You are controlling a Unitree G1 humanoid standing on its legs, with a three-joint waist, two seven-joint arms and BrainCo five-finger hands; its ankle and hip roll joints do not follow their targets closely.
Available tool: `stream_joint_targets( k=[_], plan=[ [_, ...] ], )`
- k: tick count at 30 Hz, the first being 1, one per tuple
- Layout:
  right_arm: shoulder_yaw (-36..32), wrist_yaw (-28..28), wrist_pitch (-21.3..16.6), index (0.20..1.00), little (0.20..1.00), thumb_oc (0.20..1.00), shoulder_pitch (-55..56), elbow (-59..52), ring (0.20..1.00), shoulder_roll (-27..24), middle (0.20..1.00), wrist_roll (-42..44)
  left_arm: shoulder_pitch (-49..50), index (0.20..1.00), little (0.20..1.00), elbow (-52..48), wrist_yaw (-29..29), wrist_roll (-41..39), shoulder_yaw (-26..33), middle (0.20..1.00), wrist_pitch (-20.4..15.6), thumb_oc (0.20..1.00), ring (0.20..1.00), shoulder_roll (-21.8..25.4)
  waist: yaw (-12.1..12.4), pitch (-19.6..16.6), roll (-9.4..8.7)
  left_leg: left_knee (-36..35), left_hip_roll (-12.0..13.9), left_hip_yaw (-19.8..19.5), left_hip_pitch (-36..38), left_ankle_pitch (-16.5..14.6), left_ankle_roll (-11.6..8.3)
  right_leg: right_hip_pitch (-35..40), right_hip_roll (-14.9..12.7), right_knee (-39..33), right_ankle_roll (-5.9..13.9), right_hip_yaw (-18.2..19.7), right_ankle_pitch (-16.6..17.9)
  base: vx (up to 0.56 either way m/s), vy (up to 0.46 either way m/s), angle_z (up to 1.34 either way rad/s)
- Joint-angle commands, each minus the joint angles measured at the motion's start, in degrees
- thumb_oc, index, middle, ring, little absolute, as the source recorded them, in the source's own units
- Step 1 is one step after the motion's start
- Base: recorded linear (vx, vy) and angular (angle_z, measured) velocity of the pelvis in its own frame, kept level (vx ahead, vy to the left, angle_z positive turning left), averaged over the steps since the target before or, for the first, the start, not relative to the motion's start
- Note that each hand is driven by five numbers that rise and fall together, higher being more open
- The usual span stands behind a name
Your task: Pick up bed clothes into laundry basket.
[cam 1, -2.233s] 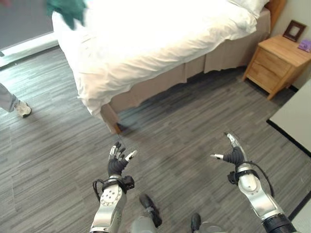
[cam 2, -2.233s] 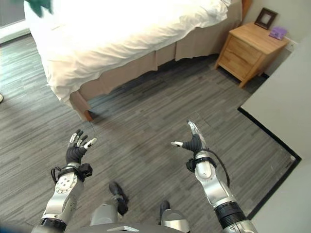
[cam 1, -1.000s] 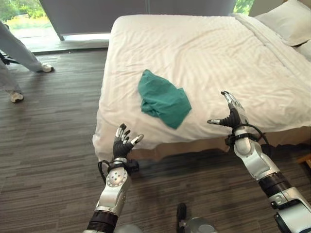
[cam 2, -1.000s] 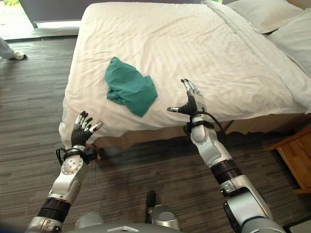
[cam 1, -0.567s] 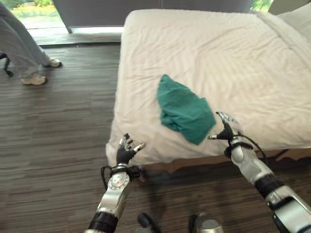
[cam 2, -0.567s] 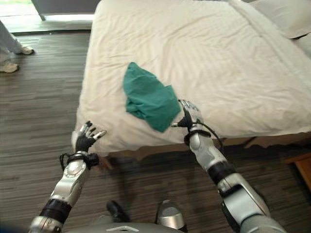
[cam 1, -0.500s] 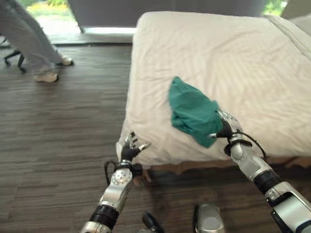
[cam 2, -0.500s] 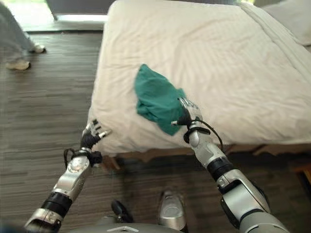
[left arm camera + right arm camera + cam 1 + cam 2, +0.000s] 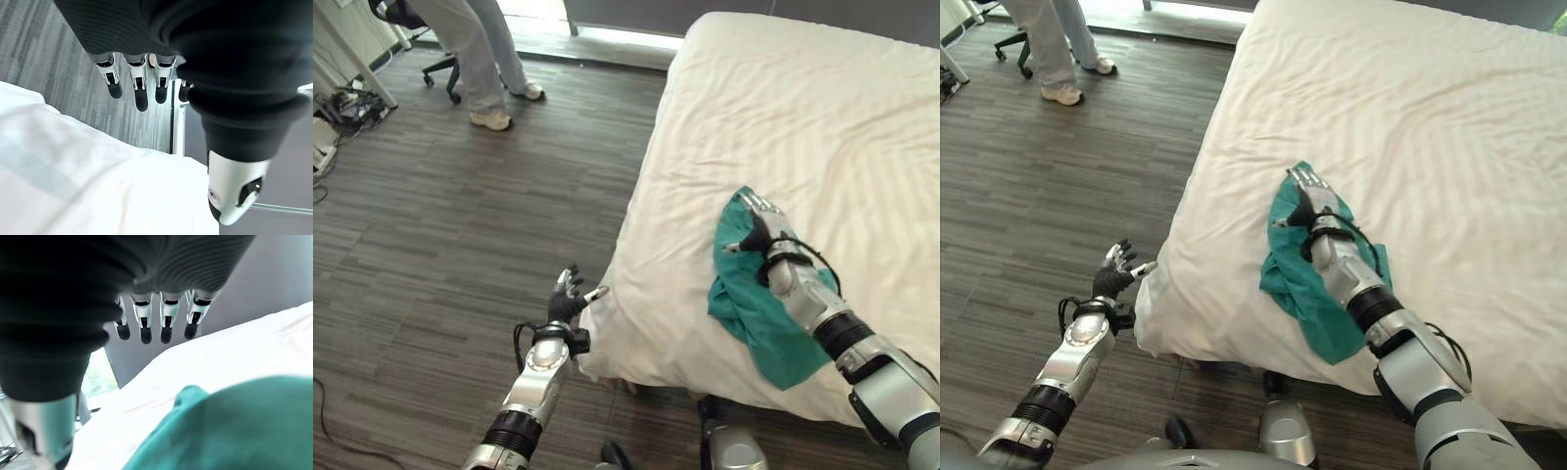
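A crumpled green garment lies on the white bed, close to its near edge and partly drooping over it. My right hand is stretched out over the garment's far end, fingers straight and open, with my forearm lying across the cloth. The right wrist view has the fingers extended above the green garment, holding nothing. My left hand hovers open beside the bed's near left corner; its fingers are spread above the floor.
A person stands on the dark wood floor at the far left, next to an office chair base. Cables and boxes lie along the left edge. Open floor stretches to the left of the bed.
The camera has swung, so the bed now sits to the right. My right hand has gone from the garment's near edge to over its far end. The left hand stays open.
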Motion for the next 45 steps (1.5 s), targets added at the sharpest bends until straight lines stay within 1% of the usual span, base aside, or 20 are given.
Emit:
stream_joint_targets(
  k=[1,9,15,22,23,24,25,26,27,32,34,35,37,39,40,41,42,43,44,45],
  plan=[
    [1.5,0.0,-0.3,1.0,1.0,1.0,-4.5,2.4,1.0,0.6,1.0,-2.4,-2.8,1.0,1.0,-1.1,0.0,0.3,-0.9,1.0,-3.2,1.0,1.0,1.8,-0.9,-1.3,-2.09,1.7,2.6,-0.4,2.5,0.7,-2.56,4.5,-3.7,1.0,4.69,0.0,-8.1,0.01,-0.026,-0.04],
    [0.2,1.1,-0.1,1.0,1.0,1.0,1.7,2.3,1.0,2.8,1.0,-2.3,0.4,1.0,1.0,-2.0,-1.5,2.5,-0.7,1.0,-2.2,1.0,1.0,1.3,-2.3,-1.6,-1.69,1.1,3.5,1.8,3.5,1.4,-3.04,3.9,-3.2,0.9,4.7,1.0,-7.4,0.0,-0.03,-0.13],
    [1.8,1.6,-0.8,1.0,1.0,1.0,2.9,4.8,1.0,3.4,1.0,-0.9,-2.8,1.0,1.0,-0.8,-1.1,3.4,-3.1,1.0,-2.9,1.0,1.0,0.1,-4.1,0.4,-0.94,0.9,3.7,2.3,2.0,2.2,-3.57,1.5,-3.3,1.0,4.9,2.3,-6.6,-0.07,-0.054,-0.14],
    [1.5,3.6,-0.9,1.0,1.0,1.0,3.2,14.2,1.0,5.1,1.0,7.7,-7.4,1.0,1.0,3.4,-1.3,3.9,-6.8,1.0,-4.0,1.0,1.0,-3.0,-7.7,2.8,3.37,0.9,3.5,3.0,-0.3,2.7,-4.19,-2.0,-4.4,0.9,5.27,4.4,-6.6,-0.06,-0.005,-0.03],
    [1.4,3.9,-0.8,1.0,1.0,1.0,3.2,15.5,1.0,5.5,1.0,8.7,-7.7,1.0,1.0,3.8,-1.5,3.9,-7.3,1.0,-4.0,1.0,1.0,-3.2,-7.9,2.7,3.87,0.8,3.2,2.4,0.3,1.7,-4.73,-1.6,-4.6,0.9,5.72,4.8,-7.6,0.07,0.023,0.02],
    [1.7,4.1,-0.9,0.58,0.58,0.58,2.7,16.7,0.58,5.9,0.58,9.5,-8.1,1.0,1.0,4.5,-1.5,4.0,-7.6,1.0,-4.0,1.0,1.0,-3.5,-8.2,2.5,4.13,0.9,3.3,2.7,0.4,1.7,-4.8,-1.7,-4.6,0.9,5.66,5.0,-7.6,0.07,0.024,-0.01],
    [1.7,4.1,-1.0,0.442,0.442,0.442,2.7,16.8,0.442,6.0,0.442,9.6,-8.1,1.0,1.0,4.5,-1.5,4.0,-7.6,1.0,-4.0,1.0,1.0,-3.5,-8.2,2.6,4.14,0.9,3.2,2.7,0.4,1.6,-4.8,-1.6,-4.6,0.9,5.69,4.9,-7.7,0.0,0.0,0.0],
    [1.7,4.1,-1.0,0.442,0.442,0.442,2.7,16.8,0.442,6.0,0.442,9.6,-8.2,1.0,1.0,4.5,-1.5,4.0,-7.6,1.0,-4.0,1.0,1.0,-3.5,-8.3,2.6,4.14,0.9,3.2,2.7,0.4,1.6,-4.8,-1.6,-4.6,0.9,5.7,4.9,-7.7,0.02,-0.047,-0.02],
    [2.4,4.5,-1.2,0.2,0.2,0.2,1.7,17.5,0.2,6.2,0.2,10.4,-8.7,1.0,1.0,5.6,-1.6,4.2,-8.0,1.0,-4.2,1.0,1.0,-3.9,-9.0,2.2,4.45,1.1,3.5,3.5,1.2,1.5,-5.05,-1.4,-4.3,0.9,5.44,5.4,-7.9,0.03,-0.069,-0.07],
    [1.7,4.7,-1.8,0.2,0.2,0.2,2.9,11.3,0.2,5.6,0.2,12.0,-7.8,1.0,1.0,5.1,-1.6,4.7,-7.3,1.0,-3.6,1.0,1.0,-3.8,-9.8,1.2,4.14,2.4,4.4,3.9,1.8,0.9,-5.3,-0.7,-3.4,0.9,4.86,5.7,-8.4,0.02,-0.076,-0.11],
    [0.9,4.0,-1.5,0.2,0.2,0.2,1.6,7.3,0.2,3.6,0.2,12.7,-7.5,1.0,1.0,4.3,-1.3,4.3,-6.8,1.0,-3.5,1.0,1.0,-3.0,-9.7,1.2,3.38,5.6,4.6,3.2,1.2,-0.8,-5.19,-0.3,-3.0,1.0,4.52,6.4,-8.6,-0.02,-0.093,-0.06],
    [0.5,3.6,-1.6,0.2,0.2,0.2,0.2,5.2,0.2,2.3,0.2,13.1,-7.6,1.0,1.0,3.6,-1.1,4.0,-6.5,1.0,-3.5,1.0,1.0,-2.1,-9.5,1.5,2.31,8.3,4.9,3.0,-0.1,-0.4,-4.75,-0.6,-2.6,1.0,3.71,7.3,-7.5,-0.05,-0.129,-0.08],
    [-1.1,2.5,-1.5,0.2,0.2,0.2,-1.8,1.0,0.2,0.2,0.2,14.1,-8.0,1.0,1.0,2.2,-0.7,3.1,-5.9,1.0,-3.3,1.0,1.0,-0.9,-8.2,1.7,0.36,14.2,4.2,-2.3,-2.3,-2.9,-4.89,-0.9,-1.9,1.3,3.37,9.7,-7.3,0.0,-0.101,-0.24],
    [-4.0,0.9,-1.5,0.2,0.2,0.2,-1.6,-4.7,0.2,-2.0,0.2,15.7,-7.7,1.0,1.0,0.6,0.3,2.5,-4.4,1.0,-2.8,1.0,1.0,0.4,-5.8,1.0,-1.59,18.8,1.0,-12.6,-4.9,-6.5,-3.51,-2.1,-1.0,1.5,3.2,13.3,-6.8,0.07,-0.05,-0.99],
    [-7.0,0.3,-1.1,0.2,0.2,0.2,-0.6,-8.6,0.2,-3.6,0.2,15.9,-6.2,1.0,1.0,-1.1,1.0,1.5,-2.2,1.0,-2.8,1.0,1.0,1.2,-3.6,0.3,-2.58,18.7,-1.7,-21.5,-5.0,-12.0,-1.81,-2.6,0.2,1.9,3.19,15.7,-6.6,0.06,-0.022,-1.19],
    [-7.1,0.3,-1.1,0.2,0.2,0.2,-0.5,-8.7,0.2,-3.6,0.2,15.9,-6.2,1.0,1.0,-1.2,1.0,1.5,-2.2,1.0,-2.8,1.0,1.0,1.2,-3.6,0.1,-2.8,18.5,-1.9,-21.5,-5.2,-11.6,-1.78,-2.8,0.0,1.9,3.19,15.7,-6.4,0.05,0.048,-1.03],
    [-8.4,-0.6,-1.5,0.2,0.2,0.2,0.4,-9.4,0.2,-2.8,0.2,15.9,-5.3,1.0,1.0,-1.8,1.8,1.1,-1.3,1.0,-3.0,1.0,1.0,1.1,-2.3,-0.1,-3.14,16.6,-2.7,-24.5,-3.8,-12.8,-1.33,-3.0,0.6,2.3,3.28,16.7,-6.2,-0.03,0.128,-0.81],
    [-11.4,-1.5,-1.6,0.2,0.2,0.2,2.0,-10.3,0.2,-3.3,0.2,16.0,-4.9,1.0,1.0,-3.1,2.2,-0.3,-0.3,1.0,-3.6,1.0,1.0,1.4,-1.8,-1.0,-3.17,12.9,-2.2,-25.2,-1.6,-12.9,-0.61,-3.4,0.3,2.9,3.7,16.2,-5.9,-0.01,0.13,-0.73],
    [-11.6,-1.4,-1.6,0.2,0.2,0.2,2.3,-10.5,0.2,-3.3,0.2,15.9,-4.8,1.0,1.0,-3.2,2.2,-0.3,-0.4,1.0,-3.5,1.0,1.0,1.4,-1.7,-1.0,-3.2,12.4,-2.2,-25.1,-1.3,-12.7,-0.63,-3.3,0.3,2.9,3.68,16.2,-5.9,-0.12,0.208,-0.37],
    [-15.7,-2.8,-1.7,0.2,0.2,0.2,6.8,-13.8,0.2,-3.2,0.2,15.6,-5.6,1.0,1.0,-4.8,2.7,-0.7,-1.4,1.0,-3.2,1.0,1.0,1.1,-1.9,-1.2,-3.64,8.1,-1.5,-23.8,0.8,-10.7,-0.4,-3.5,-1.2,3.5,4.82,14.0,-5.0,-0.18,0.31,0.2]
  ],
)
